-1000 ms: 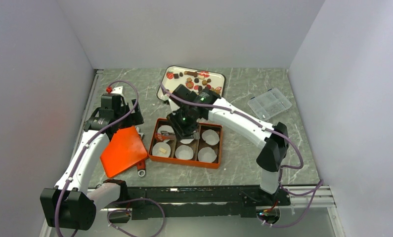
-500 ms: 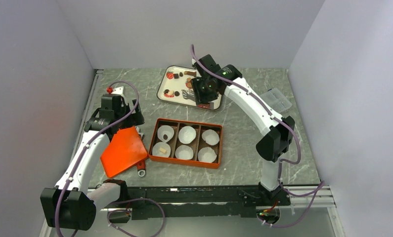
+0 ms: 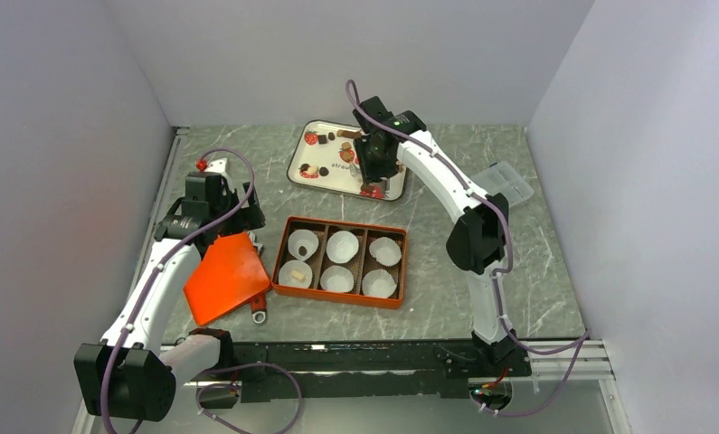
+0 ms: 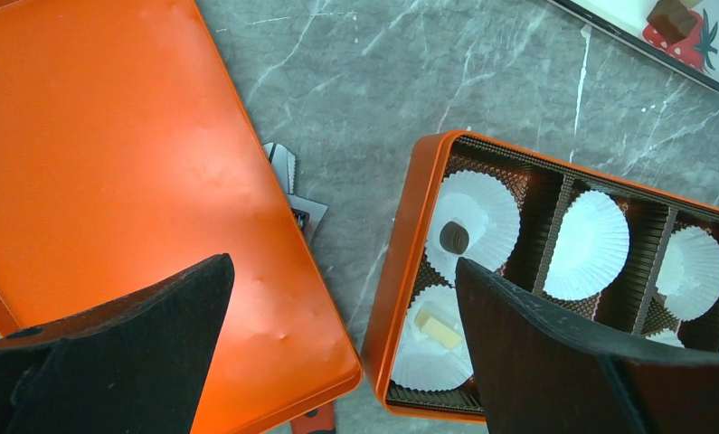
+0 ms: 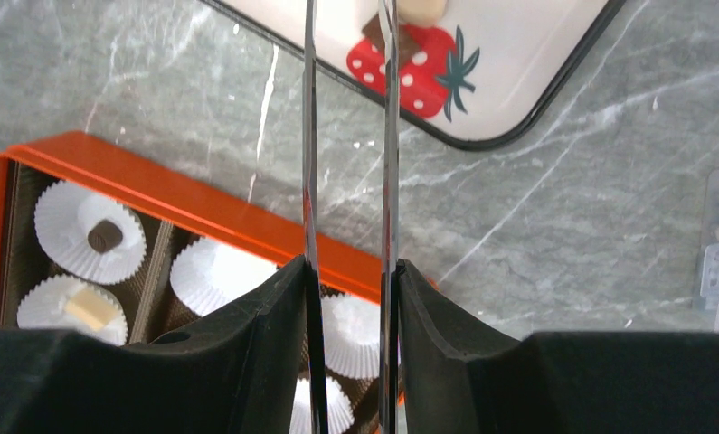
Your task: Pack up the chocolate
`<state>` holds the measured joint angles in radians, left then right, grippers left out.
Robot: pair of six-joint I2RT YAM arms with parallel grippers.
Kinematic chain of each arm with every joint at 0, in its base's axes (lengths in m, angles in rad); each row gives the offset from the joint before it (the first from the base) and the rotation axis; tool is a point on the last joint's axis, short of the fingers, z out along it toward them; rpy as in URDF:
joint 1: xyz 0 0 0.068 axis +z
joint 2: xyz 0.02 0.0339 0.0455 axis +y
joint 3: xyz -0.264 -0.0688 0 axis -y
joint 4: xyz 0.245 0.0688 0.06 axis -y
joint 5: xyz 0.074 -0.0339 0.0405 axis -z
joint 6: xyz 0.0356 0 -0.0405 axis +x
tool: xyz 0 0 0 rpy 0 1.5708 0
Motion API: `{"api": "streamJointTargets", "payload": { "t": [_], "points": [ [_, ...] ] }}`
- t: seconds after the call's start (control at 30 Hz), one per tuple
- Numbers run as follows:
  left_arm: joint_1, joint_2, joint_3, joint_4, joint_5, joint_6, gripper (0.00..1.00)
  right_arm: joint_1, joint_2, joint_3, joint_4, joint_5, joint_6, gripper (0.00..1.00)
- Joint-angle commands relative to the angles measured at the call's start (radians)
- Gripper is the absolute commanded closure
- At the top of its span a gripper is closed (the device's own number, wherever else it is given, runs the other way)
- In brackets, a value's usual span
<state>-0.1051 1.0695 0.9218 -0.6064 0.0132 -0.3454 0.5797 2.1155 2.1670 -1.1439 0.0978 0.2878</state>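
Observation:
Chocolate pieces (image 3: 324,171) lie scattered on the white strawberry tray (image 3: 312,184) at the back. A dark round chocolate (image 4: 454,237) sits in the orange box's (image 3: 340,298) back-left paper cup. The front-left cup holds a cream bar (image 4: 437,327). My right gripper (image 3: 373,167) hangs over the tray's near right corner, shut on metal tweezers (image 5: 308,136). The blades reach past a dark brown piece (image 5: 373,32) on a strawberry print, and their tips are out of view. My left gripper (image 4: 342,267) is open and holds nothing, above the gap between the orange lid (image 4: 111,163) and the box.
Several other white paper cups (image 3: 342,246) in the box hold nothing. A red-handled tool (image 3: 259,313) sticks out from under the lid. A clear plastic case (image 3: 507,181) lies at the back right, partly behind the right arm. Grey walls enclose the table.
My right arm swung from over the box's back-left cup to the tray, leaving a dark chocolate visible in that cup. The left arm has not moved.

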Motion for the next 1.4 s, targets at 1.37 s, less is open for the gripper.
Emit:
{"api": "streamJointTargets", "payload": {
  "t": [1.37],
  "points": [
    [0.013,0.007,0.004,0.030,0.028,-0.001,0.01,-0.012,0.137,0.119,-0.008,0.052,0.015,0.60]
  ]
}}
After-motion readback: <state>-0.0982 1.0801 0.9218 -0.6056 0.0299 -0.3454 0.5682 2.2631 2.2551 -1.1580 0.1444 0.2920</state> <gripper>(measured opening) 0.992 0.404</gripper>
